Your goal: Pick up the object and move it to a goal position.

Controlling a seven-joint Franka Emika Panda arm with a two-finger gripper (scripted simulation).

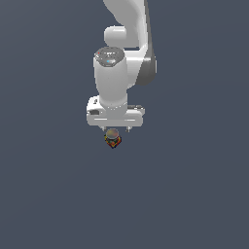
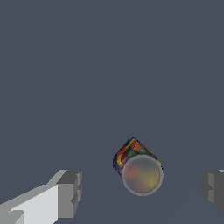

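Note:
The object (image 1: 113,142) is a tiny blocky cube with red, yellow, green and dark patches, lying on the flat grey ground just below the white hand. In the wrist view the object (image 2: 129,151) shows between the two grey fingers (image 2: 70,192), partly covered by a translucent ball. My gripper (image 1: 116,129) points straight down above it and is open, jaws spread wide, with nothing held. The gripper (image 2: 142,190) fingers stand apart from the cube on either side.
A pale translucent sphere (image 1: 112,133) hovers right over the cube, overlapping its upper part; the same sphere (image 2: 141,174) shows in the wrist view. The white arm (image 1: 119,63) rises behind. All around is plain dark grey ground.

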